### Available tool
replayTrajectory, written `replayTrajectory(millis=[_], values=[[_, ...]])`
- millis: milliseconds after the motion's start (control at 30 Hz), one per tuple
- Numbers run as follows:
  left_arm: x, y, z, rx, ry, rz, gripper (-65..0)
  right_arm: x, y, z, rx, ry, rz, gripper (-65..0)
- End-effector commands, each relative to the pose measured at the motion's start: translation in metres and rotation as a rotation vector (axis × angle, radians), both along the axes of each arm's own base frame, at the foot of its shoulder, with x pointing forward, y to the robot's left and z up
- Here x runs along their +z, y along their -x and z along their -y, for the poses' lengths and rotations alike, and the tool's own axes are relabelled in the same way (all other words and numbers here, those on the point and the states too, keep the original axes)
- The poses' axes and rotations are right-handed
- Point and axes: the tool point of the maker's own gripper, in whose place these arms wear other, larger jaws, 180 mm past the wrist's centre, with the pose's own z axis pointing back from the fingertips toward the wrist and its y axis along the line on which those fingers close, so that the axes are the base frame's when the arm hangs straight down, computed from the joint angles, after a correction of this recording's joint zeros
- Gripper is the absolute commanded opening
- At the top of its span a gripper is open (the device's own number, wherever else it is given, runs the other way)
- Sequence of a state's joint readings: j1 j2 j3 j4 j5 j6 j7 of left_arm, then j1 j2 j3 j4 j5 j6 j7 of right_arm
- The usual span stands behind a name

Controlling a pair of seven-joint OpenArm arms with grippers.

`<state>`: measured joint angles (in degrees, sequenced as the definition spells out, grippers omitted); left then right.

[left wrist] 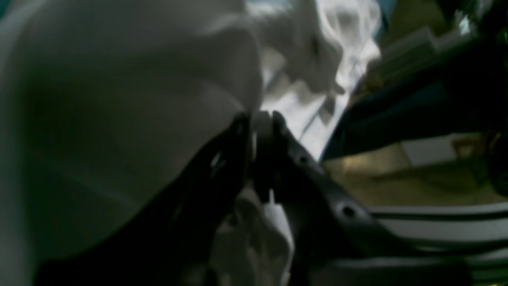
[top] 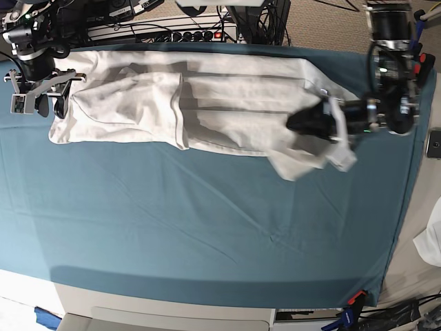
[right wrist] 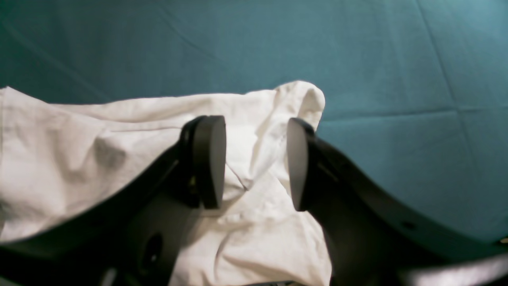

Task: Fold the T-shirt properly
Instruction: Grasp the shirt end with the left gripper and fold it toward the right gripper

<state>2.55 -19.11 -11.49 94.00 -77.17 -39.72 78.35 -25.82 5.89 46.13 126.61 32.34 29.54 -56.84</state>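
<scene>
White cotton T-shirt (top: 207, 103) is clamped by left gripper (left wrist: 260, 119) jaws; right gripper (right wrist: 254, 163) jaws are held apart above it.

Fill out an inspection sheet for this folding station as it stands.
Surface: teal table cover, creased, over the whole table.
Job's things: T-shirt spread along the far edge, partly folded, one end bunched.
Clutter: white cloth at the table's edge.
Grippers: left gripper shut on the T-shirt's bunched end; right gripper open, jaws over the opposite end.
Cables: bundles and a power strip behind the table.
Surroundings: small dark device beside the table.
</scene>
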Motion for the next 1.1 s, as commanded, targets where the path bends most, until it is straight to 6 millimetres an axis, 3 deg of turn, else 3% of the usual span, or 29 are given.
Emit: replayTrajectory(millis=[0,200,400,767,1067], values=[[0.015,-0.004,0.014,-0.016,0.045,0.05,-65.0,0.011,-0.004,0.0,0.007,0.014,0.043,-39.5],[0.015,0.01,0.087,-0.123,0.108,0.056,-65.0,0.011,-0.004,0.0,0.007,0.014,0.043,-39.5],[0.031,0.004,0.127,-0.167,0.147,0.102,-65.0,0.011,-0.004,0.0,0.007,0.014,0.043,-39.5],[0.049,-0.004,0.13,-0.17,0.14,0.155,-65.0,0.012,-0.005,0.001,0.006,0.013,0.047,-39.5],[0.091,0.022,0.133,-0.179,0.173,0.319,-65.0,0.012,-0.005,0.0,0.005,0.008,0.053,-39.5]])
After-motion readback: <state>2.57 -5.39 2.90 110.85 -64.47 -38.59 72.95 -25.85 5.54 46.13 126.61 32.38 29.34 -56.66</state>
